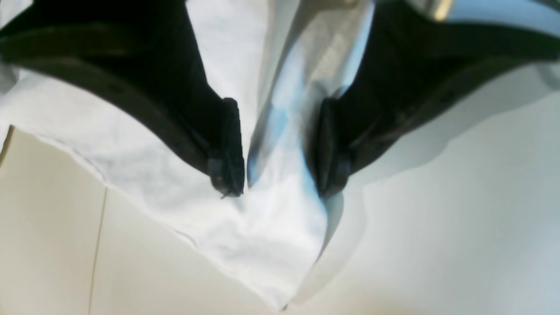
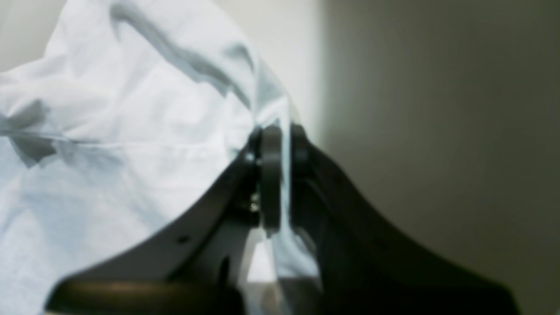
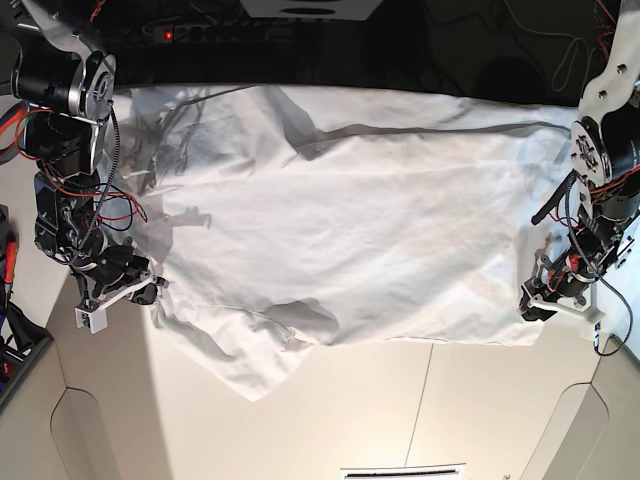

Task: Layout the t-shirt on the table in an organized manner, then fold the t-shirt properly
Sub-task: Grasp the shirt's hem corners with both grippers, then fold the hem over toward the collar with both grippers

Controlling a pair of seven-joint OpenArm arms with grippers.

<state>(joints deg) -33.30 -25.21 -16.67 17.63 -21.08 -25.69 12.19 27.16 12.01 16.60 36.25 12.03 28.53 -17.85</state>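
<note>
The right gripper (image 2: 280, 175) had its fingers clamped on a fold of the t-shirt (image 3: 350, 240). The left gripper (image 1: 275, 148) stood with fingers apart astride a corner of the cloth, gripping nothing that I could see. Between the two grippers the shirt lay spread and wrinkled across the bench (image 3: 420, 410). To lay it well, I reckoned both sides needed an even outward pull. Bare bench lay open below the hem.

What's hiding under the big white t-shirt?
Under the t-shirt you can see the white table sticking out along the near side, with a thin seam line. The shirt covers most of the table, so whatever else might lie beneath it cannot be seen.
</note>
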